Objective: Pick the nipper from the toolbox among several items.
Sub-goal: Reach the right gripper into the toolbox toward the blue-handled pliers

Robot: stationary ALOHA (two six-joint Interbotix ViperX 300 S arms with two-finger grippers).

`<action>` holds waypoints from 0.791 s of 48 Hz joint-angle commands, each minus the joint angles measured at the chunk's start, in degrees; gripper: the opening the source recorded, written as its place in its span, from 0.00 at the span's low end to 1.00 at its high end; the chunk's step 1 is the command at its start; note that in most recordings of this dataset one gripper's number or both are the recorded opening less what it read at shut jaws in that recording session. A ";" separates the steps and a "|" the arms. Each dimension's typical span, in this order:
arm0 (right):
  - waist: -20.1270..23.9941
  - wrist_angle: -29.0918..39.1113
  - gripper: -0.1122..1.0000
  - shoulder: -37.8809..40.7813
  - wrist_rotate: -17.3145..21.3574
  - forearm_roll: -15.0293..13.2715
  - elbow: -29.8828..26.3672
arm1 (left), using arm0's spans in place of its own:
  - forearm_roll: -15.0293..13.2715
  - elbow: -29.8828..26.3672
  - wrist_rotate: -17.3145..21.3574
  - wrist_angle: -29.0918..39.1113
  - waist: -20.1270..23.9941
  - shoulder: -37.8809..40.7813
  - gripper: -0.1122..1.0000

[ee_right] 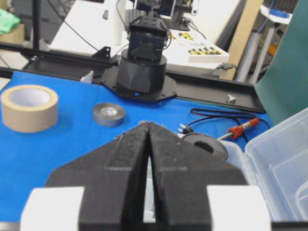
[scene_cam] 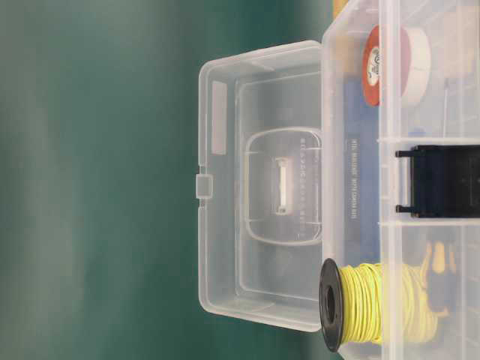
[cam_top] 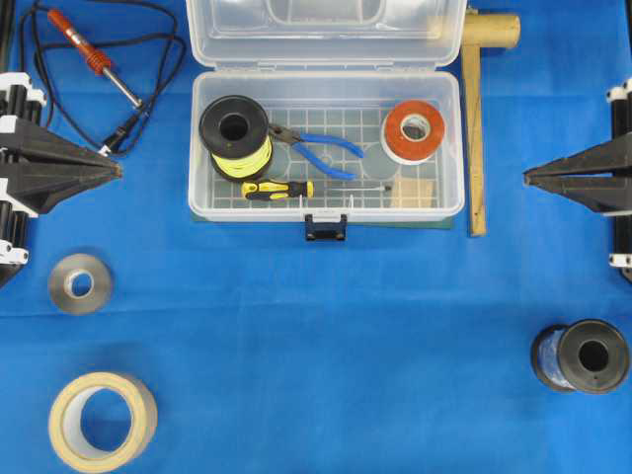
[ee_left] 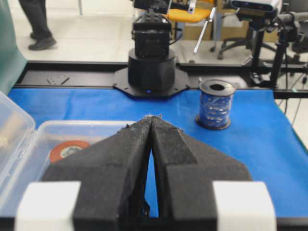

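Observation:
The nipper (cam_top: 314, 146), with curved blue handles and dark pointed jaws, lies in the middle of the open clear toolbox (cam_top: 326, 209), between a yellow wire spool (cam_top: 235, 136) and a red-and-white tape roll (cam_top: 413, 130). A yellow-and-black screwdriver (cam_top: 279, 191) lies in front of it. My left gripper (cam_top: 117, 170) is shut and empty at the left edge, well left of the toolbox. My right gripper (cam_top: 527, 178) is shut and empty at the right edge. The nipper does not show in the wrist views.
A red-handled soldering iron (cam_top: 94, 56) with black cord lies at back left. A grey tape roll (cam_top: 80, 283) and a tan tape roll (cam_top: 103, 421) lie at front left. A blue wire spool (cam_top: 581, 355) stands at front right. A wooden mallet (cam_top: 477, 109) lies right of the toolbox.

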 commanded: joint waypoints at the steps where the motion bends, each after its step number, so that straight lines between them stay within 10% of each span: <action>1: -1.23 -0.26 0.10 0.44 0.18 0.26 -2.46 | -1.67 -1.14 0.35 -0.26 0.00 0.53 0.10; 26: -11.34 20.21 0.11 26.19 0.62 0.26 -23.29 | -1.67 -1.14 0.35 -0.35 0.26 0.79 0.10; 38: -14.24 34.37 0.69 43.24 -0.44 -0.44 -36.04 | -1.67 -0.97 0.18 -0.53 0.44 0.88 0.10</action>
